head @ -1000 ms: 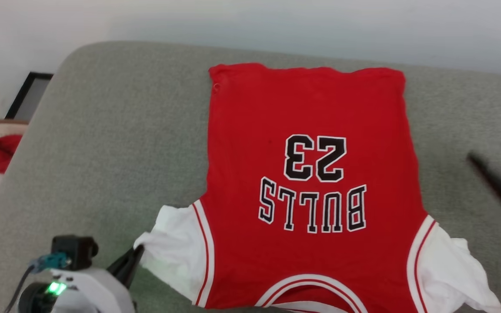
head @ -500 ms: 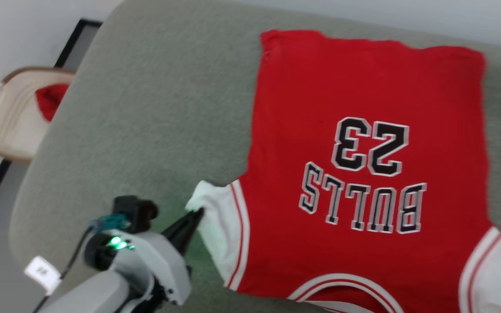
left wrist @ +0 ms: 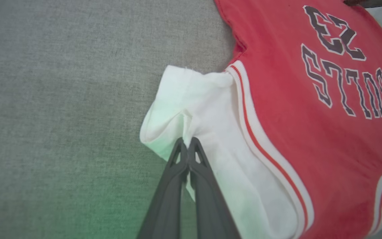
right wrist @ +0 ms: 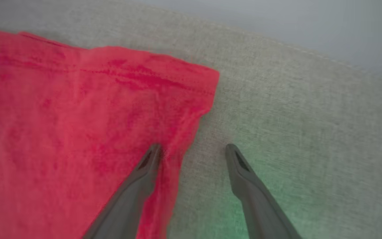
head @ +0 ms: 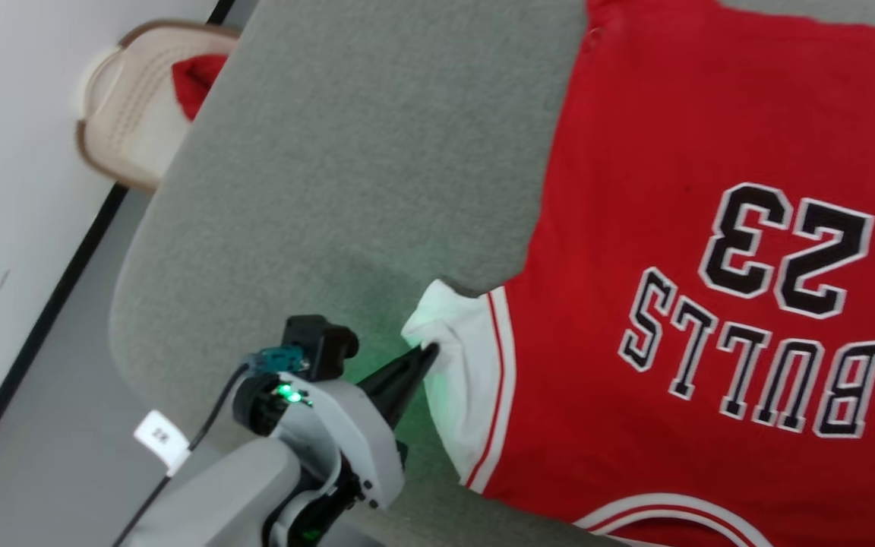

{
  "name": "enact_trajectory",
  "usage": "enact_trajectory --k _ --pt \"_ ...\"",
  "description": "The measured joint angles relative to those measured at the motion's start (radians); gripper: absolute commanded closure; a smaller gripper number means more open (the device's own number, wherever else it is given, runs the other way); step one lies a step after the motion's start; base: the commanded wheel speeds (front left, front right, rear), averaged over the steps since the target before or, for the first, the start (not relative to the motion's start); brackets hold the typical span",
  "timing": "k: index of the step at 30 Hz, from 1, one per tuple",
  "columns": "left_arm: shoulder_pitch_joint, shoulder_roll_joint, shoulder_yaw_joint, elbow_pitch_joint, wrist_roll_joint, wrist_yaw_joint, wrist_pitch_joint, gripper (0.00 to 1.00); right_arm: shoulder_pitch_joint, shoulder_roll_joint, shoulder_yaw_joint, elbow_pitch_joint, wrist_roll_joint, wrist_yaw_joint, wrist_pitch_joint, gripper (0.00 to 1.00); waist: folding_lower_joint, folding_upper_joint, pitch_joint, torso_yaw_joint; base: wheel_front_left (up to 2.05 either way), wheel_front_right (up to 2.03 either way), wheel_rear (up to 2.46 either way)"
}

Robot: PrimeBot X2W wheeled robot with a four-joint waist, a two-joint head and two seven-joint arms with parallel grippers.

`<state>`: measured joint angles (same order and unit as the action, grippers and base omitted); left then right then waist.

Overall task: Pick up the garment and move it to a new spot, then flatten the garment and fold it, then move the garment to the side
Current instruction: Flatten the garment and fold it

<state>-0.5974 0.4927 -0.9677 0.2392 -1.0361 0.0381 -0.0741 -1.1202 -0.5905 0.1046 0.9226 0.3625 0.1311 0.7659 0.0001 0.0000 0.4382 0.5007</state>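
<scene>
The view has swung, putting the jersey [head: 635, 190] at 3 o'clock; the left gripper [left wrist: 187, 141] pinches the white sleeve [left wrist: 207, 106], the right gripper [right wrist: 193, 147] gapes empty, so tugging may bunch it.

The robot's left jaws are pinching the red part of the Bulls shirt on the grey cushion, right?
Almost. The jaws of the left gripper pinch the white sleeve of the Bulls shirt, not its red part; the left wrist view shows it. The rest is right.
</scene>
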Motion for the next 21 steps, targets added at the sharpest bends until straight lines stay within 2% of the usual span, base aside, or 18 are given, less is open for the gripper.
enact_trajectory --k 5,6,7,12,17,21 --pt "-0.018 -0.035 -0.007 0.055 0.001 -0.030 -0.011 1.00 -0.067 0.002 -0.035 0.082 -0.040 -0.002 0.019 0.00 -0.0001 0.0000 0.037 0.043 0.00 0.00 0.00" --pt "-0.020 -0.040 -0.007 0.064 0.001 -0.036 -0.015 1.00 -0.083 0.003 -0.045 0.101 -0.049 -0.004 0.035 0.11 -0.0001 0.0000 0.043 0.050 0.00 0.00 0.00" --pt "-0.021 -0.044 -0.007 0.072 0.001 -0.040 -0.016 1.00 -0.093 0.004 -0.046 0.113 -0.063 -0.004 0.050 1.00 0.0000 0.0000 0.048 0.055 0.00 0.00 0.00" --pt "-0.024 -0.051 -0.006 0.107 -0.006 -0.058 -0.028 1.00 -0.118 0.022 -0.036 0.126 -0.097 -0.004 0.073 1.00 0.0000 0.0000 0.059 0.065 0.00 0.00 0.00" --pt "-0.024 -0.048 0.001 0.137 -0.013 -0.069 -0.037 1.00 -0.119 0.041 -0.029 0.127 -0.100 -0.002 0.063 1.00 0.0000 0.0000 0.049 0.044 0.00 0.00 0.00" --pt "-0.021 -0.032 0.009 0.160 -0.020 -0.073 -0.049 1.00 -0.083 0.057 0.032 0.075 -0.062 -0.003 0.067 1.00 -0.0001 0.0000 0.033 0.016 0.00 0.00 0.00"
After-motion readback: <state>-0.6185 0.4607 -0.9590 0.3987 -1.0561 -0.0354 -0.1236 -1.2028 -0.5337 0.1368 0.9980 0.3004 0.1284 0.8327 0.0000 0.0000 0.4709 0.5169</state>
